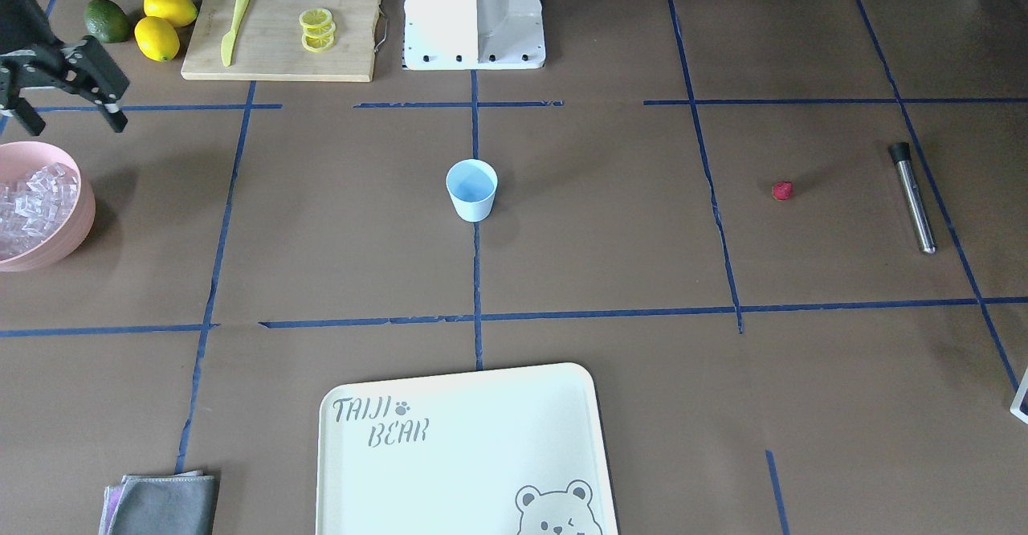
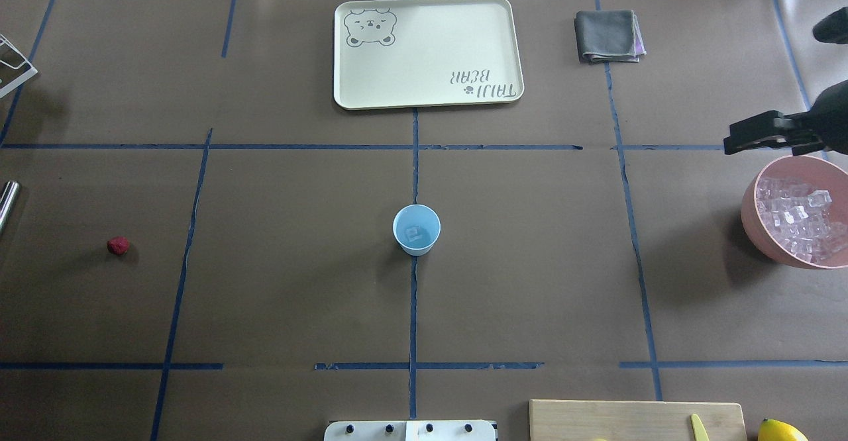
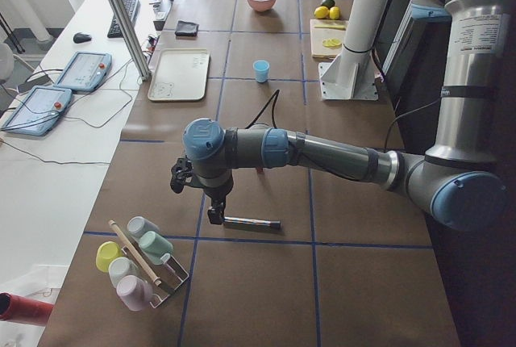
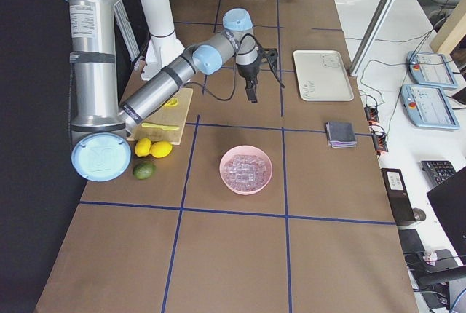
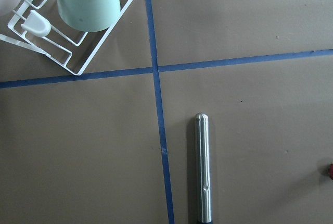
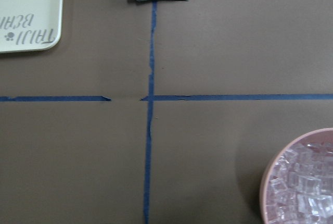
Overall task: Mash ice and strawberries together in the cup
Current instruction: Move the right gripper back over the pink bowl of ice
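Note:
The pale blue cup (image 2: pixel 416 229) stands upright at the table's centre with one clear ice cube (image 2: pixel 415 233) in it. More ice (image 2: pixel 798 219) fills the pink bowl (image 1: pixel 76 234) at the robot's right. The strawberry (image 2: pixel 118 245) lies on the table on the left side, near a steel muddler (image 1: pixel 913 198). My right gripper (image 1: pixel 72 117) hangs open and empty just beyond the bowl. My left gripper (image 3: pixel 211 208) hovers over the muddler (image 5: pixel 203 166); it is open.
A wooden board (image 1: pixel 281 57) with lemon slices and a yellow knife sits near the robot base (image 1: pixel 474 13), with lemons (image 1: pixel 165 25) and a green fruit beside it. A cream tray (image 2: pixel 430 83) and grey cloth (image 2: pixel 608 36) lie at the far edge. A cup rack (image 3: pixel 141 262) stands at the left end.

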You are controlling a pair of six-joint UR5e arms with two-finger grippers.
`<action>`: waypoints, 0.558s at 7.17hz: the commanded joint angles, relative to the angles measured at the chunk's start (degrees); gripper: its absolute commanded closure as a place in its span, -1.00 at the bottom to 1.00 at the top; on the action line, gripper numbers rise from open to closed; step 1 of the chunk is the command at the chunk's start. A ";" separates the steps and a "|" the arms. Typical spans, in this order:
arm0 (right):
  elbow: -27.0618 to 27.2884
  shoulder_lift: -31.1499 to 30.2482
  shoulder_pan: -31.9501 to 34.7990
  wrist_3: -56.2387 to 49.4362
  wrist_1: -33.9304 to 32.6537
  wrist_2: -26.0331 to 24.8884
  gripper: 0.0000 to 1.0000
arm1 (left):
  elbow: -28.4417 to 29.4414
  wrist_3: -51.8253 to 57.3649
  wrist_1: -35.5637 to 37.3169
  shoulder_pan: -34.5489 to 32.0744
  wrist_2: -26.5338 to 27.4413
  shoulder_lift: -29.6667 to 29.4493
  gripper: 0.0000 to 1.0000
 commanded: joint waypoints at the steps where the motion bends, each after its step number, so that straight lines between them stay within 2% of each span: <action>1: -8.78 -6.36 5.68 -7.95 11.95 4.89 -0.99 | -0.83 -0.75 0.04 -0.03 0.03 0.15 -1.00; 3: -15.21 -6.55 8.23 -15.78 13.23 4.89 -0.98 | -0.92 -0.75 0.04 0.06 0.03 0.06 -1.00; 4: -18.11 -6.29 8.76 -16.16 13.23 4.89 -0.98 | -1.00 -0.75 0.04 0.06 -0.05 0.06 -1.00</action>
